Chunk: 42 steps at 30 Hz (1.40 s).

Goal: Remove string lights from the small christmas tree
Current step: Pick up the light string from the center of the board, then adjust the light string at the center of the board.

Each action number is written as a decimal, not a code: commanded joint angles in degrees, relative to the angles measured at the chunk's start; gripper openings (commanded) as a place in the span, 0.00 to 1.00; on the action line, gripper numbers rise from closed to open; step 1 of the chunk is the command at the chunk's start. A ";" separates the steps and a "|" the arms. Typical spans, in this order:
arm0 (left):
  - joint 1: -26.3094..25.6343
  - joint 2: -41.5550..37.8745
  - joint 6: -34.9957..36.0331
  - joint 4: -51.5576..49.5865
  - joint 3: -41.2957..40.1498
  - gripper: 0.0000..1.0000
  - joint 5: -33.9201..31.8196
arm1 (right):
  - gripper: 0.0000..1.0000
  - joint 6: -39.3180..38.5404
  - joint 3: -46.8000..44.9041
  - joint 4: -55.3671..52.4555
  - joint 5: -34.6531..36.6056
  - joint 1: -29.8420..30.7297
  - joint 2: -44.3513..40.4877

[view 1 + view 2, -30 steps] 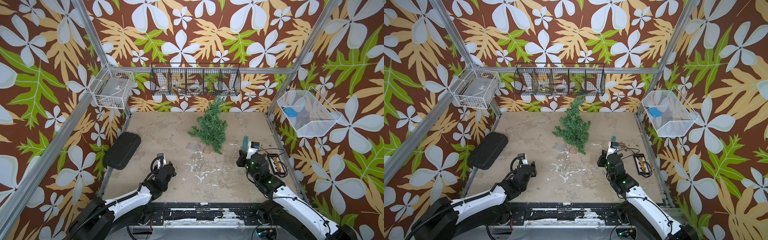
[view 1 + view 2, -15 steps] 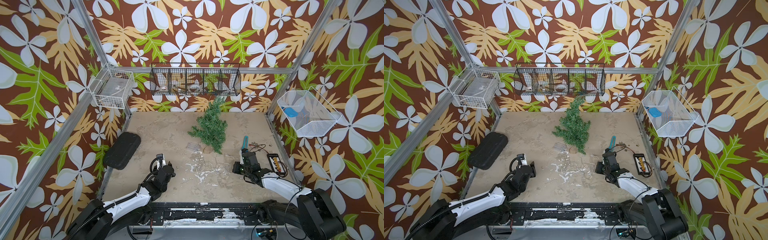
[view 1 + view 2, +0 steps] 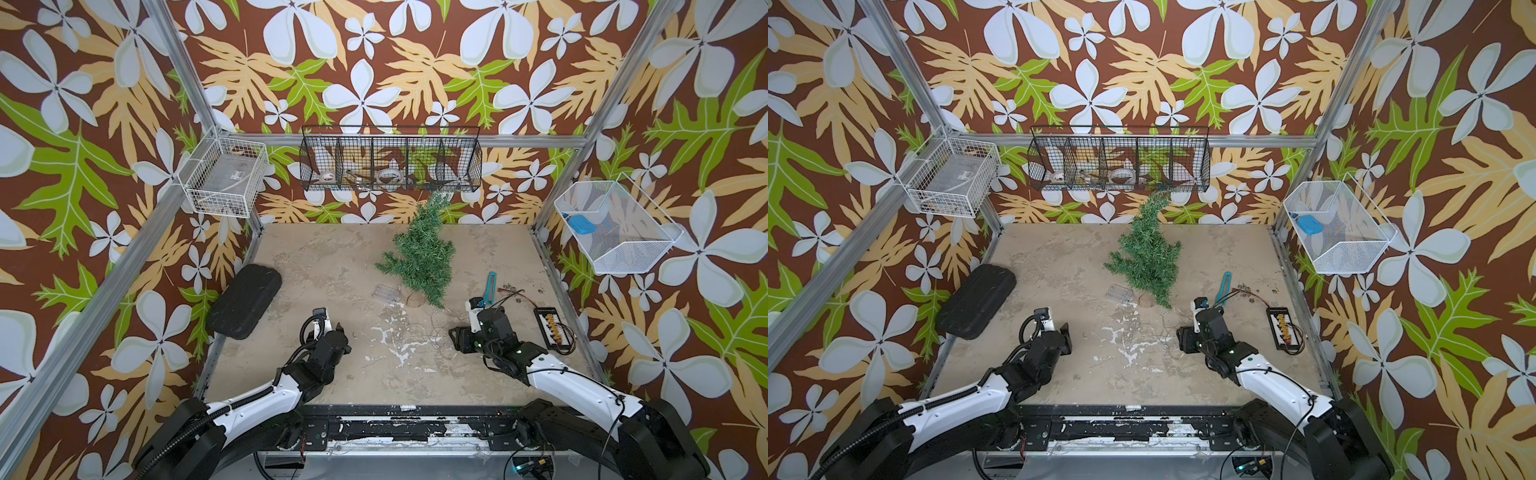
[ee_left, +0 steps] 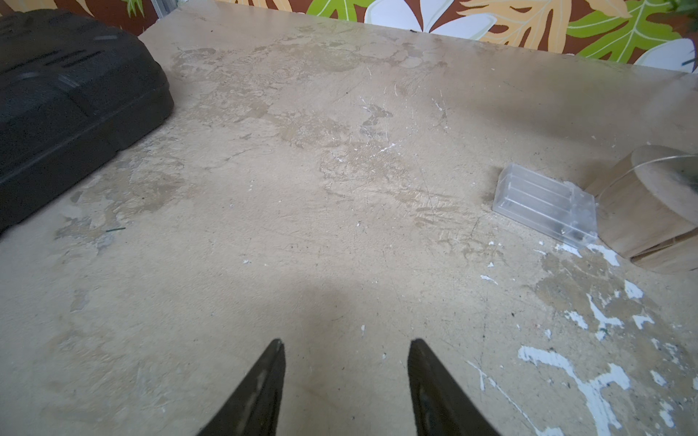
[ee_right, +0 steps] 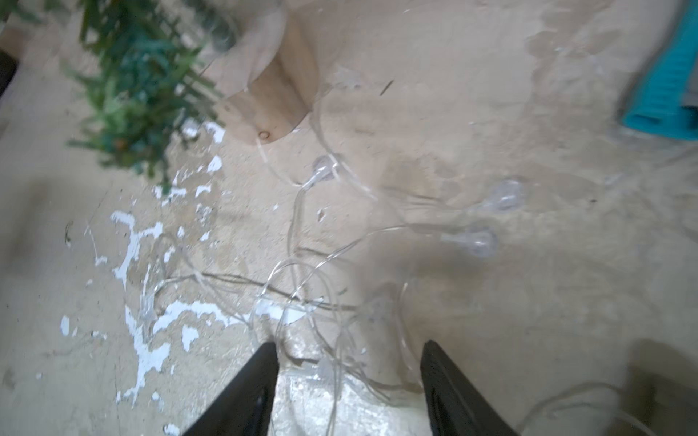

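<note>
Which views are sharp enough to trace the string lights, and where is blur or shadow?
Right wrist view: blurred, small christmas tree and teal tool smeared, string lights soft yet traceable. Left wrist view: sharp, clear plastic box crisp, shadow ahead of the left pincer. Both top views: evenly lit, sharp, strand barely visible.

surface (image 4: 264, 226): matt, rough, w/ chipped white patches. string lights (image 5: 472, 239): clear glossy plastic bulbs & box. small christmas tree (image 3: 419, 253): bristly needles, bare wood base.

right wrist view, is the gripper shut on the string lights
No, the right gripper stands open and the string lights lie loose below it.
</note>
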 commanded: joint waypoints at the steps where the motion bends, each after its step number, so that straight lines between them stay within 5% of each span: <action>1: 0.09 0.22 -0.12 0.77 0.18 0.54 -0.65 | 0.66 -2.58 -0.22 4.74 2.30 3.39 2.73; 14: 0.09 0.01 -0.21 0.79 0.05 0.54 -0.78 | 0.83 -2.48 2.51 3.07 7.63 6.67 8.29; 33: 0.09 -0.80 -0.06 0.94 -0.38 0.53 -0.79 | 0.91 5.59 9.74 1.82 16.50 12.39 23.63; 38: 0.09 -1.03 -0.02 0.92 -0.47 0.53 -0.79 | 0.81 9.18 10.83 1.09 18.03 12.30 27.13; 42: 0.14 -1.56 0.01 1.03 -0.74 0.53 -0.88 | 0.61 11.04 9.93 1.03 18.31 11.38 27.20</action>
